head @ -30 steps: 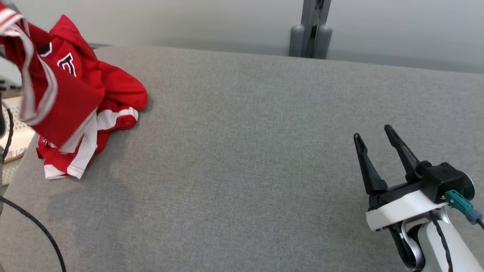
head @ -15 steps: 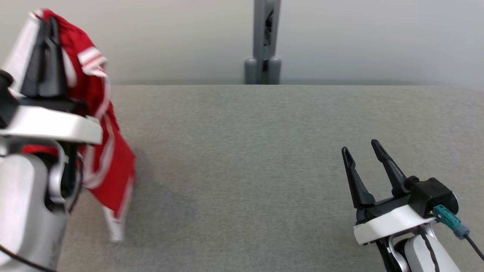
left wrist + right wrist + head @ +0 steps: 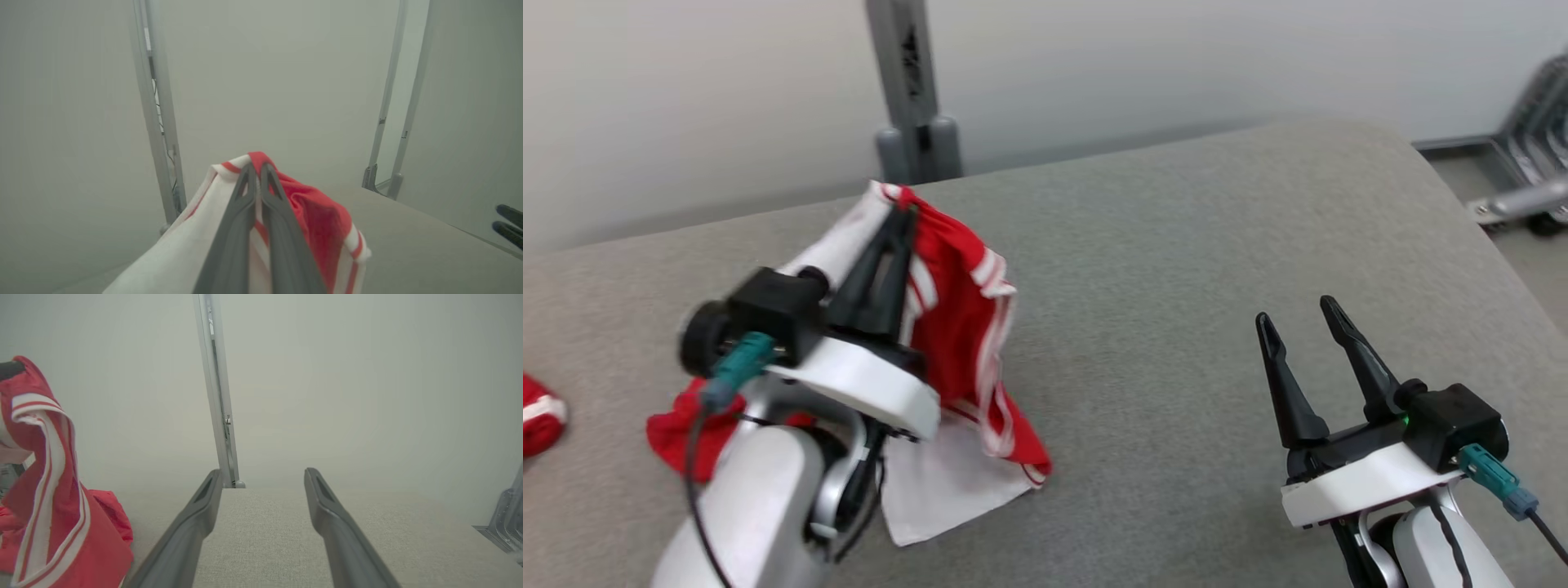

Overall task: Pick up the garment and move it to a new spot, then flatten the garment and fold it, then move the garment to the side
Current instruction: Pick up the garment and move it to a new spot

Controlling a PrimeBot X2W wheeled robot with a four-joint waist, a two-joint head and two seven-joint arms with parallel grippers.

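A red and white garment (image 3: 968, 343) hangs from my left gripper (image 3: 900, 214), which is shut on a fold near its top; its lower part trails onto the grey table (image 3: 1160, 245) left of centre. In the left wrist view the two fingers (image 3: 235, 228) lie together with the garment (image 3: 322, 216) draped over and around them. My right gripper (image 3: 1294, 314) hovers low at the right, open and holding nothing. The right wrist view has the hanging garment (image 3: 45, 490) at its left edge and its own fingers (image 3: 196, 522) spread wide.
A grey post (image 3: 907, 90) stands behind the table's far edge. Another bit of red and white cloth (image 3: 541, 412) lies at the left edge. A metal frame (image 3: 1523, 175) stands on the floor past the table's rounded right corner.
The camera has swung, shifting the whole scene. My left gripper has carried the garment from the table's left end toward its middle, and the cloth's lower part now rests on the table.
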